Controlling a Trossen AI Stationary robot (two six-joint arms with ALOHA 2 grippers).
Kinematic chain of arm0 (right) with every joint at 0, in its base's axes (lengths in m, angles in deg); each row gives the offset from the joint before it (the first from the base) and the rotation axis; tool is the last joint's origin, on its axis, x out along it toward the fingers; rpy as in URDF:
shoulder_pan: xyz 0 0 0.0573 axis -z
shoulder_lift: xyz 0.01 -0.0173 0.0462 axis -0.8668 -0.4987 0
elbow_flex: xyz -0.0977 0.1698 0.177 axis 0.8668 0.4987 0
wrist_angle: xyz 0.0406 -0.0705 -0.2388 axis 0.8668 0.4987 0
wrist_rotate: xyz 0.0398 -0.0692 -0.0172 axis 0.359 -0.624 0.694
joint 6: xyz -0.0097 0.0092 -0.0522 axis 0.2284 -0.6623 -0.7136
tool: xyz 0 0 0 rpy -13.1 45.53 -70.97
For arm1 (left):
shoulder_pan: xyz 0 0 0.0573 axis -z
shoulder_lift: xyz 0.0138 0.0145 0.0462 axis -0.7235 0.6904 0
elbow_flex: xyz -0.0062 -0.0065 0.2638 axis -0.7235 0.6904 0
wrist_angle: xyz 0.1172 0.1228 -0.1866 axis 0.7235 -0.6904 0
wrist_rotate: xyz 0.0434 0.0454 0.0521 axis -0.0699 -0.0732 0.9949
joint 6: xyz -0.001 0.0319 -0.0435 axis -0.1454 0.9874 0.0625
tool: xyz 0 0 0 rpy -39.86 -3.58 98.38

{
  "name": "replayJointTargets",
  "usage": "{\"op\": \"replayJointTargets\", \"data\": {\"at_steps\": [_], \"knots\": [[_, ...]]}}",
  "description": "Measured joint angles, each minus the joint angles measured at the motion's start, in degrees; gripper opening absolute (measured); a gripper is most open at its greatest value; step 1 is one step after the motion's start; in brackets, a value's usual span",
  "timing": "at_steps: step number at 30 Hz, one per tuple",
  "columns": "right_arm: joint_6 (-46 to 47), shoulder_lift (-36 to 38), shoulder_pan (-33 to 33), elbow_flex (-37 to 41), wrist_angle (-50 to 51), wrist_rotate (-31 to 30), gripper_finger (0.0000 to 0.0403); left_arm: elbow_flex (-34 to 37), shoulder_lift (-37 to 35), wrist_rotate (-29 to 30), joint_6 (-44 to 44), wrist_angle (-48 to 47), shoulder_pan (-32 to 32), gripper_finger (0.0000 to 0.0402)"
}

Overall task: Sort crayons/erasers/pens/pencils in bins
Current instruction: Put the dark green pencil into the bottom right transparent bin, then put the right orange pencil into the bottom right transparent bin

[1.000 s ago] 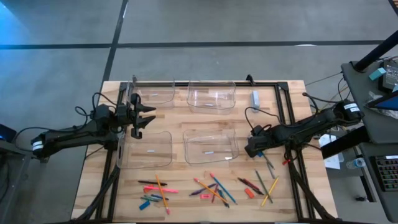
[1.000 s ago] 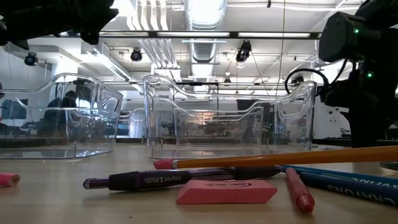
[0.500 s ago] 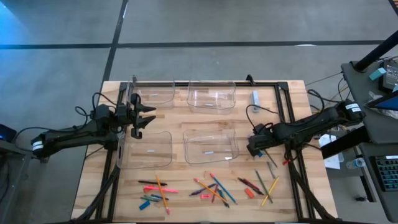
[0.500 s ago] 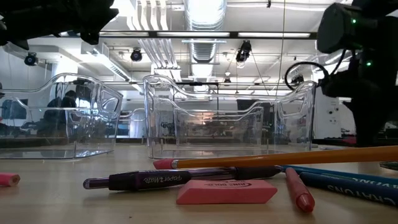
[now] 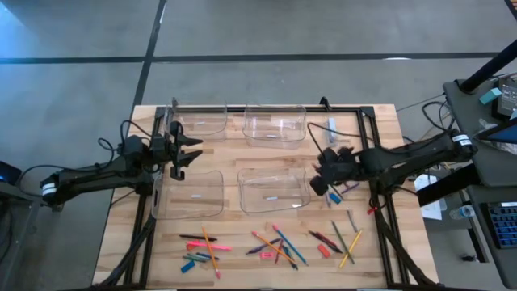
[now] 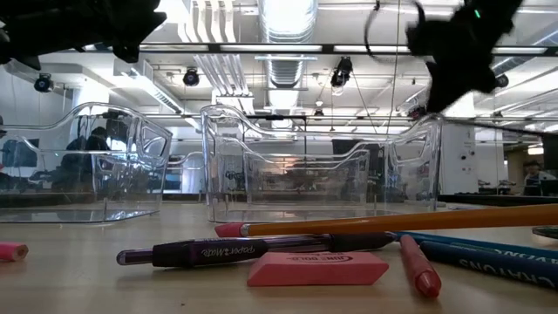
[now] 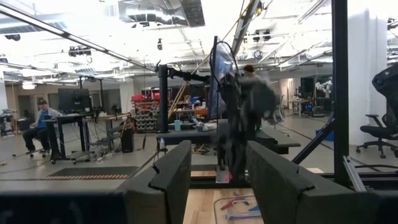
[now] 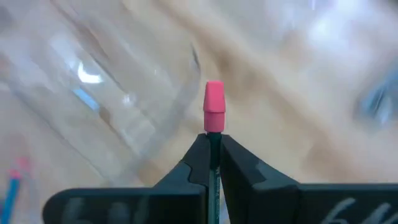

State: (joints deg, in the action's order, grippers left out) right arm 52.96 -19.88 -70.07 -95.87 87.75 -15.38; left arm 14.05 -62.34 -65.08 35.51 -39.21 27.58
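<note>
My right gripper (image 5: 320, 183) hangs above the table beside the near-right bin (image 5: 273, 189), shut on a dark green pencil with a pink eraser tip (image 8: 214, 98). In the low view it shows high up as a dark blur (image 6: 446, 61). My left gripper (image 5: 181, 150) hovers open between the two left bins (image 5: 192, 194), and its fingers (image 7: 177, 177) hold nothing. Crayons, pens, pencils and erasers lie flat in loose piles (image 5: 275, 244) along the near edge. A pink eraser (image 6: 317, 269) and a dark pen (image 6: 218, 253) lie nearest the low camera. My right gripper pinches the pencil's shaft just below its eraser end (image 8: 214, 140) between its two fingers. The eraser end sticks out past the fingertips. The fingers slant down from the table's right side. The pencil is lifted clear of the table.
Two more clear bins (image 5: 275, 126) stand along the far edge. A pale oblong item (image 5: 331, 126) lies at the far right. A short grey stick (image 5: 351, 219) lies to the right of the near-right bin. A black frame (image 5: 367, 137) borders the board.
My right gripper has risen from the table beside the near-right bin and rolled its wrist, staying shut. The pencil has come up with it and now hangs clear of the board. My left arm has kept still.
</note>
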Motion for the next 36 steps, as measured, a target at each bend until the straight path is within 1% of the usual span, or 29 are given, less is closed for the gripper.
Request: {"op": "replayJointTargets", "data": {"at_steps": [4,5,7,9,12,14,16,22,25,27,31,36], "knots": [[-8.1,-1.2,1.4,-8.3,-1.1,-6.3,0.0013,0.0,0.1,0.0,0.0,0.4,0.0,0.0140],[-10.6,-1.8,1.9,-9.6,-2.8,-7.2,0.0013,0.0,0.1,0.0,0.0,0.6,0.0,0.0140],[-16.8,-3.2,3.2,-11.4,-8.9,-6.6,0.0013,0.0,0.2,0.0,0.1,1.1,0.0,0.0140],[-23.0,-5.6,4.6,-12.2,-15.9,-2.3,0.0013,0.0,0.4,0.0,0.0,1.5,0.0,0.0140],[-31.8,-10.2,6.8,-12.8,-25.9,8.3,0.0013,0.0,0.4,0.0,0.0,1.4,0.0,0.0140],[-38.2,-13.7,7.4,-13.9,-29.4,14.2,0.0013,0.0,0.4,0.0,0.0,1.5,0.0,0.0140],[-42.6,-17.4,7.5,-15.8,-29.8,15.7,0.0013,0.0,0.4,0.0,0.0,1.4,0.0,0.0140],[-46.5,-27.2,8.1,-23.1,-24.6,16.1,0.0013,0.1,0.4,0.0,-1.3,1.4,0.0,0.0140],[-46.7,-31.4,8.4,-26.1,-22.2,17.7,0.0026,0.2,0.3,0.0,-1.3,1.3,0.0,0.0140],[-46.2,-33.3,8.7,-27.7,-20.9,19.0,0.0045,0.2,0.4,0.0,-1.3,1.4,0.0,0.0140],[-46.2,-35.7,9.0,-29.6,-17.4,20.0,0.0100,0.2,0.4,0.0,-1.3,1.4,0.0,0.0140],[-44.5,-34.8,9.0,-30.1,-13.0,20.0,0.0160,0.3,0.3,0.0,-1.3,1.4,0.0,0.0140]]}}
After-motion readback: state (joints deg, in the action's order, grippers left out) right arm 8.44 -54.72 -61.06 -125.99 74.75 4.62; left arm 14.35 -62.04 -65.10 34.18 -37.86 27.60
